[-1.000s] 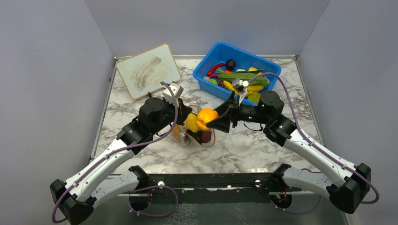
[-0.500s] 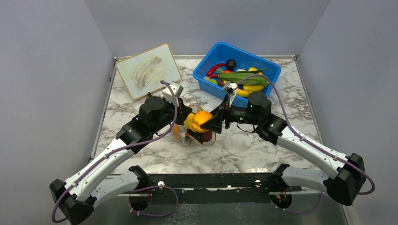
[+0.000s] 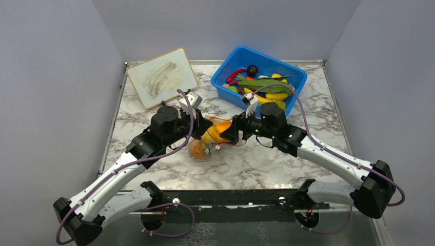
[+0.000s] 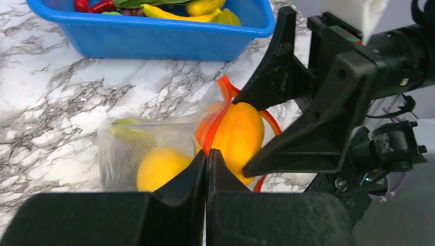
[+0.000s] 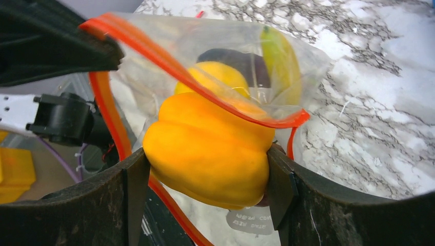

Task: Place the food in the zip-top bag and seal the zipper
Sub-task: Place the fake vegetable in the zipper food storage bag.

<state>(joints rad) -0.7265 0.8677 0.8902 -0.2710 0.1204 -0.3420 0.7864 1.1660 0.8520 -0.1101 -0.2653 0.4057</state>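
The clear zip-top bag [image 3: 199, 150] lies mid-table, mouth turned toward the right arm. My left gripper [image 4: 206, 152] is shut on its red-orange zipper [image 4: 213, 123] and holds the mouth up. My right gripper [image 5: 205, 168] holds a chunky orange toy food [image 5: 210, 154], with a finger pressed on each side. The orange food [image 4: 240, 134] sits at the bag mouth, its front under the upper zipper [image 5: 169, 66]. Inside the bag [image 5: 308, 61] are a yellow round fruit [image 5: 218, 77], a dark fruit [image 5: 233, 57] and a yellow-green piece [image 5: 279, 59].
A blue bin [image 3: 223, 73] with more toy food, including yellow bananas [image 3: 274, 95] and green leaves [image 3: 261, 82], stands at the back right. A small whiteboard [image 3: 161, 77] lies at the back left. The two arms meet head-on over the marble table [image 3: 267, 164].
My right gripper has lowered the orange food at the bag mouth. The bag's mouth has shifted slightly right. The left gripper has stayed shut on the zipper.
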